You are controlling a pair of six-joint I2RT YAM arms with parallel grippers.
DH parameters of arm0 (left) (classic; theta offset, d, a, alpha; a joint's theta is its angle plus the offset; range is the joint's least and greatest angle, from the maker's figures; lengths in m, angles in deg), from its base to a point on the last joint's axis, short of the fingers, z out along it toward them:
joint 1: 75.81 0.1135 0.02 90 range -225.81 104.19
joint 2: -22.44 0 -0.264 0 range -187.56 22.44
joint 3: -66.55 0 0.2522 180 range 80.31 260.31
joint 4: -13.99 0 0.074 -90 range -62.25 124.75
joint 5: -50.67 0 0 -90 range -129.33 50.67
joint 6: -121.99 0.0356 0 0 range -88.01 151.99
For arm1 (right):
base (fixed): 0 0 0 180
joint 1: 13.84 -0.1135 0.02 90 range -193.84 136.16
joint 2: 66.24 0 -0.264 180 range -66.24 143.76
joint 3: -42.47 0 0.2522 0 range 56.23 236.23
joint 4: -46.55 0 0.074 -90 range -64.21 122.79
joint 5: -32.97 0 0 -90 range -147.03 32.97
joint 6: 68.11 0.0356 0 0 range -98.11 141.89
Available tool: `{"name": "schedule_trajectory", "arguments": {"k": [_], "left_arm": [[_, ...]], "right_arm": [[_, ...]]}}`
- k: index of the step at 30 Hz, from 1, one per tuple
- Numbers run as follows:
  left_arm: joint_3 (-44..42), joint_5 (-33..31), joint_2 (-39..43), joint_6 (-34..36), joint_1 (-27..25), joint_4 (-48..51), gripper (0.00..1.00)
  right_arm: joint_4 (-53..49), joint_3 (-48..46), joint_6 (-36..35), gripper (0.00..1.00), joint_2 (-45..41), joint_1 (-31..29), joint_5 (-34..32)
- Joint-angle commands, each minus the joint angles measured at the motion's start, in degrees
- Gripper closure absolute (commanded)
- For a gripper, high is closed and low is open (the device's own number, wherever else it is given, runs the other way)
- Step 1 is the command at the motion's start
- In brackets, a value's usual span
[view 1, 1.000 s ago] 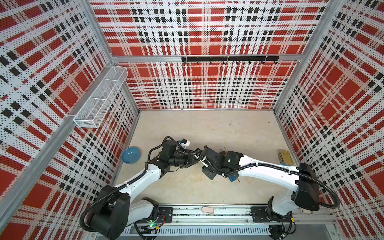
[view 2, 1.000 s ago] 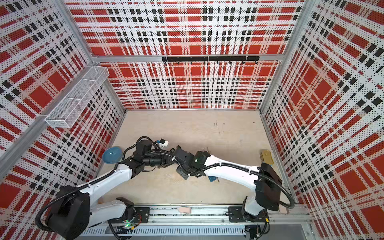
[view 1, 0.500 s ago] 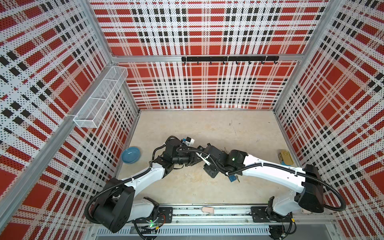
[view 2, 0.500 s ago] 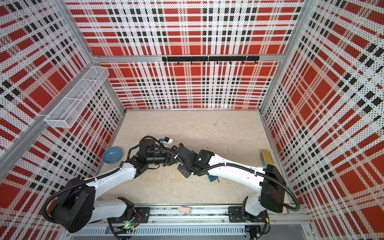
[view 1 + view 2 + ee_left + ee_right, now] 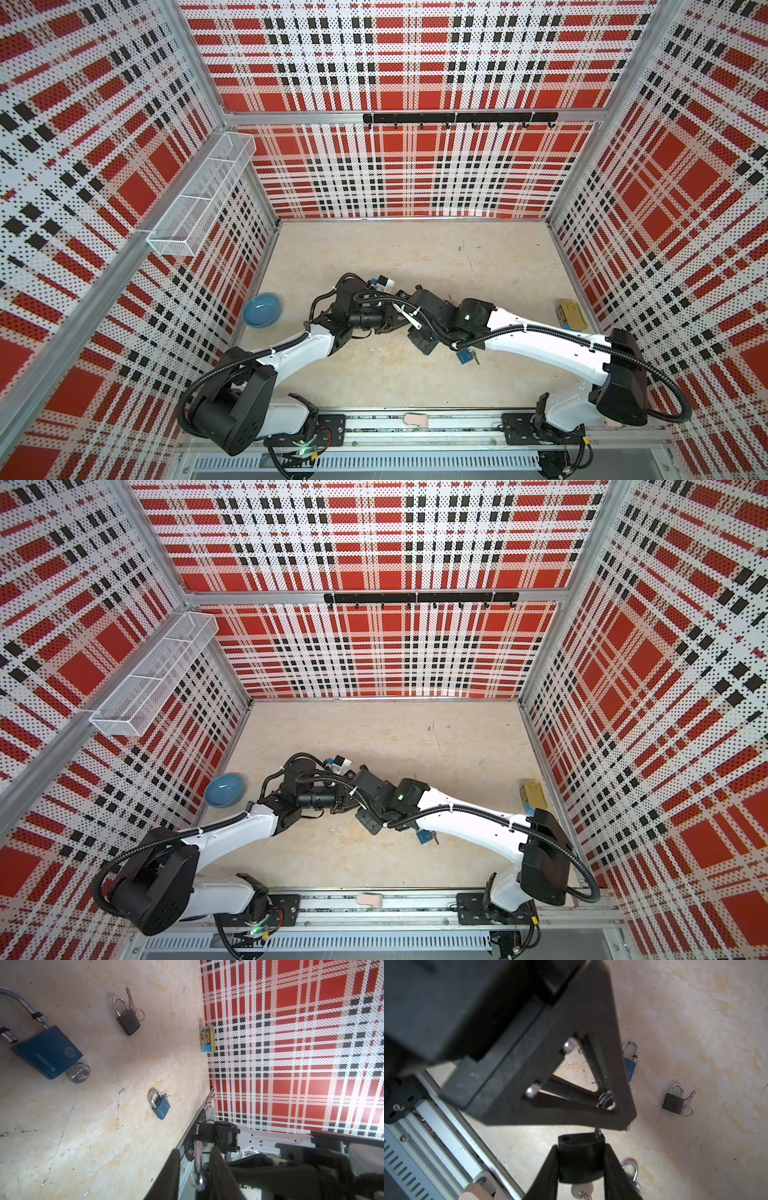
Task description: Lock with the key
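Bowl [image 5: 262, 309] at left. Left gripper [image 5: 195, 1150] straddles the shackle [image 5: 199, 1167] of the lock [image 5: 579, 1159] — jaws apart, not clamped. Right gripper [image 5: 580, 1148] clamps the lock's body over mid-table — key [image 5: 582, 1191] beneath it. Tin [image 5: 572, 314] far right.

Two high top views down over whole tabletop [image 5: 374, 257]; wrist cameras close above it, dark padlock [image 5: 127, 1021] in both.
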Motion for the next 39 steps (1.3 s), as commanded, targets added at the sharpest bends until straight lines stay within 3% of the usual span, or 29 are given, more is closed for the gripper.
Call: {"name": "schedule_trajectory", "arguments": {"k": [1, 10, 17, 22, 27, 34, 39], "left_arm": [[1.8, 1.2, -0.7, -1.0, -0.6, -2.3, 0.75], [2.6, 1.6, -2.4, -1.7, -0.9, -3.9, 0.84], [2.6, 1.9, -3.5, -2.0, -1.0, -4.6, 1.0], [2.4, 1.4, -3.6, -2.5, -1.0, -5.0, 1.0], [1.8, -0.1, -2.4, -4.2, -0.9, -8.2, 1.0], [0.7, -3.6, 0.3, -8.1, 0.3, -15.0, 1.0], [0.8, -8.1, 3.1, -10.3, 1.2, -19.1, 1.0]], "right_arm": [[1.3, 0.7, -0.1, 0.81, -1.4, 0.3, 0.1], [1.4, 0.6, 0.1, 0.81, -1.3, 0.2, 0.1], [1.5, 0.5, 0.0, 0.82, -1.4, 0.3, 0.1], [1.8, 0.4, 0.0, 0.81, -1.8, 0.4, 0.1], [3.2, -0.5, 0.6, 0.66, -2.4, 1.2, 0.1], [8.6, -3.9, 3.4, 0.5, -6.8, 5.6, 8.6], [14.1, -7.9, 4.8, 0.48, -12.7, 10.3, 15.8]]}}
